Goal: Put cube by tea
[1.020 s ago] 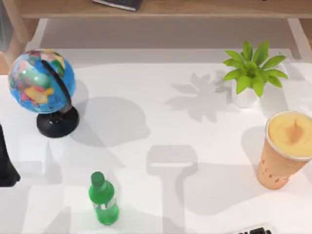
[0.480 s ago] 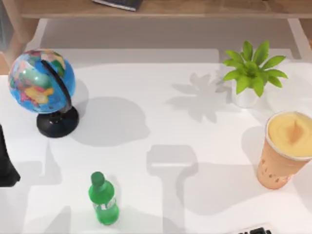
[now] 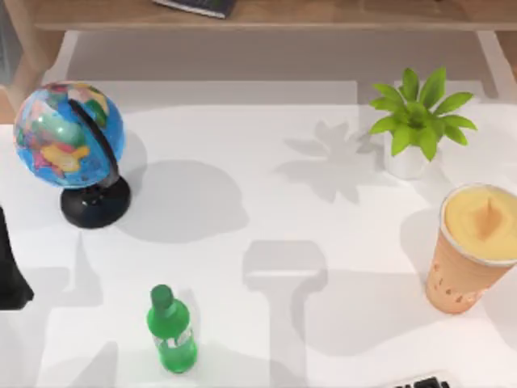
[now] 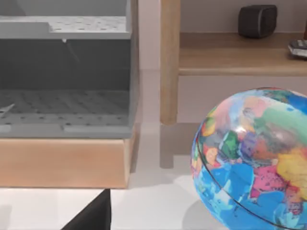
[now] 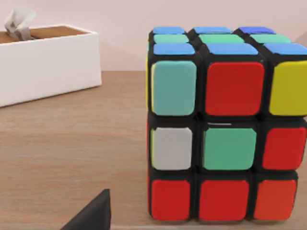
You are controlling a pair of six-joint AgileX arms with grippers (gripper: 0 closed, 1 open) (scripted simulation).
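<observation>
Here, cube (image 5: 225, 124) upright on wood surface, tea (image 3: 475, 246) at table's right edge, pincer state untellable.

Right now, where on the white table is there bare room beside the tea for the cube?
Bare white tabletop lies to the left of the tea, running to the green bottle and globe. Behind the tea it is tighter: the potted plant stands close. The cube sits on a wooden surface near a white box.
</observation>
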